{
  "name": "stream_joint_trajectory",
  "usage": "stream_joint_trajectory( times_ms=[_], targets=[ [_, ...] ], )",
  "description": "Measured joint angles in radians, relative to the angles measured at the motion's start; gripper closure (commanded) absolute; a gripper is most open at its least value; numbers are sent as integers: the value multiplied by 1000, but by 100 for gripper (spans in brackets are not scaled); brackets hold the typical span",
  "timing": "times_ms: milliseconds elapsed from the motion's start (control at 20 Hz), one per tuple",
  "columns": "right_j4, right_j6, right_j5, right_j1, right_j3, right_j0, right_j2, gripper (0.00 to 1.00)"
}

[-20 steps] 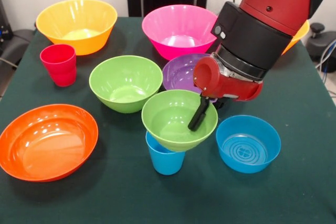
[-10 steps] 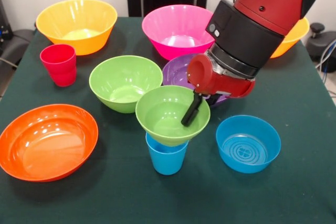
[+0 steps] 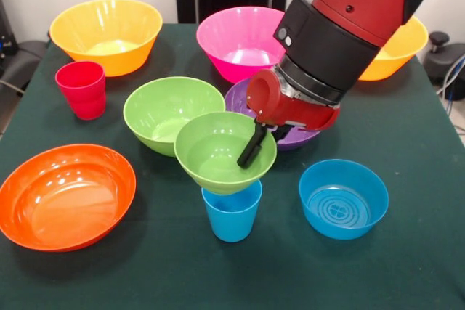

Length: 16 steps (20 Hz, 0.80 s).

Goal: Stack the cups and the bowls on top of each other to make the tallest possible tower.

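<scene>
1. I see the gripper [image 3: 254,144] with its black fingers [image 3: 251,147] clamped over the rim of the small green bowl [image 3: 218,156], one finger inside it.
2. That bowl hangs tilted just above the sky blue cup [image 3: 232,213]; I cannot tell whether they touch.
3. Crowding it: the lime green bowl [image 3: 167,110] touches or overlaps its far-left rim, and the purple bowl [image 3: 280,117] sits behind, partly hidden by the arm [image 3: 327,41].
4. The small blue bowl [image 3: 343,198] stands right of the cup, the orange bowl [image 3: 65,194] well left.
5. Farther back stand the red cup [image 3: 81,88], the pink bowl [image 3: 243,40] and two yellow-orange bowls [image 3: 107,34].
</scene>
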<state>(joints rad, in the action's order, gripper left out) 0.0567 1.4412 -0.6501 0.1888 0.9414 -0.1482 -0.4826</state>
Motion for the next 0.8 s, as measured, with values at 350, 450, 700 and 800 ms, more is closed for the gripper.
stream_joint_trajectory(
  times_ms=[350,450,700,800],
  targets=[
    [0,0,4,-1,11,0,-1,100],
    [0,0,12,-1,14,0,-1,100],
    [0,0,35,-1,21,0,-1,100],
    [0,0,41,-1,24,0,-1,100]
  ],
)
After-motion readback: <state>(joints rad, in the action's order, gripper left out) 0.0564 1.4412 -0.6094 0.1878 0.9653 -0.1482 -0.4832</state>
